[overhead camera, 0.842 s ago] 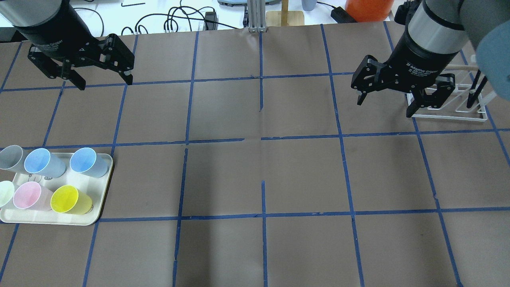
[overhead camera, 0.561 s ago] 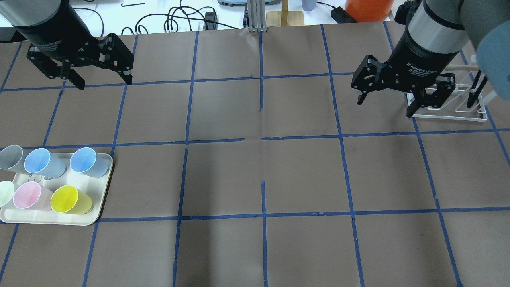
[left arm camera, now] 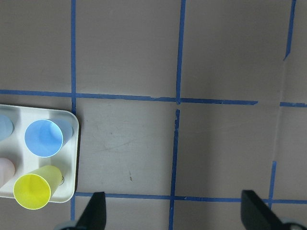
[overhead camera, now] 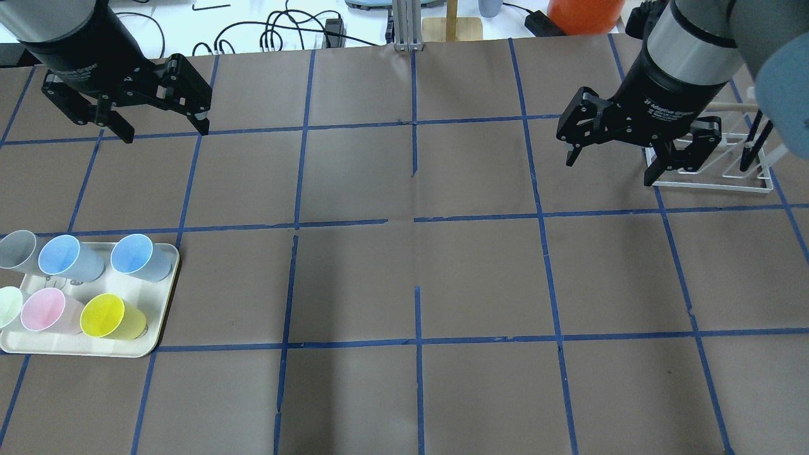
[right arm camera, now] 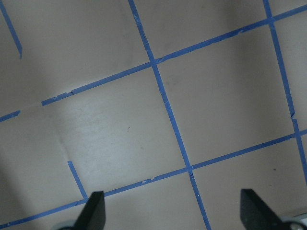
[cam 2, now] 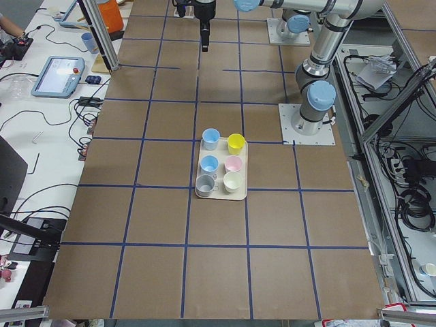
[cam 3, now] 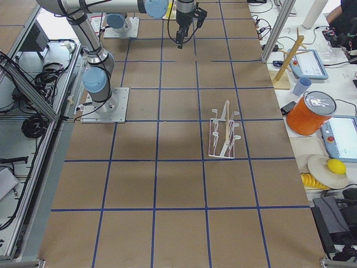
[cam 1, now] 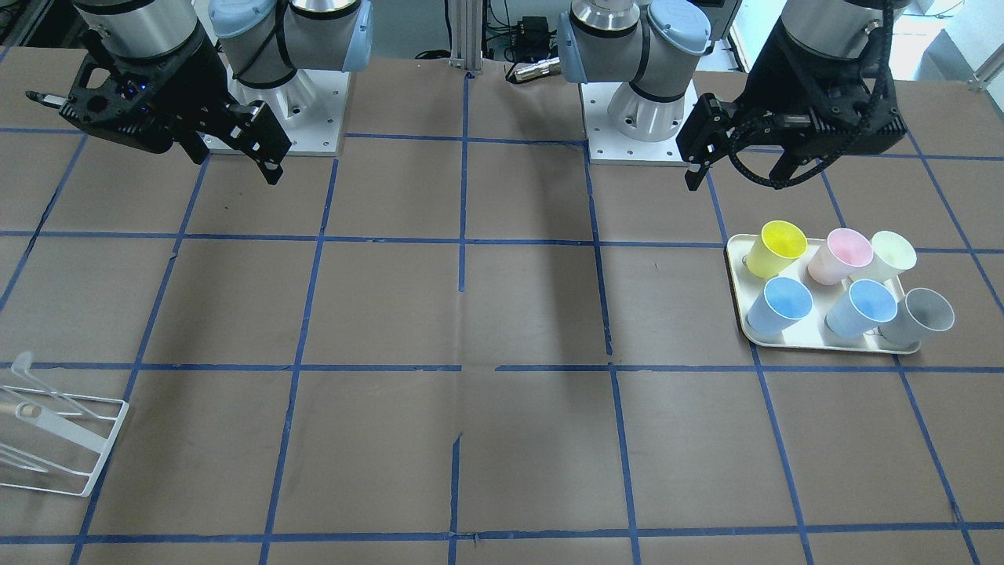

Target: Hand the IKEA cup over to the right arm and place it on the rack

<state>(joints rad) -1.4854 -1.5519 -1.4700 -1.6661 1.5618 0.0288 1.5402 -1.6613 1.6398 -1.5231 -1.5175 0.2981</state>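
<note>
White "Adaptive Gripper" lettering [overhead camera: 667,108] marks the right end effector [overhead camera: 608,173], spread wide like the left end effector [overhead camera: 166,136].

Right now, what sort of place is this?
Probably a robotics lab: a left arm and right arm bolted to a table gridded with blue tape, and a control tablet on the side bench.

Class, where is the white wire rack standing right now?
In the overhead view the rack stands at the table's far right, partly hidden by the right gripper.
</note>
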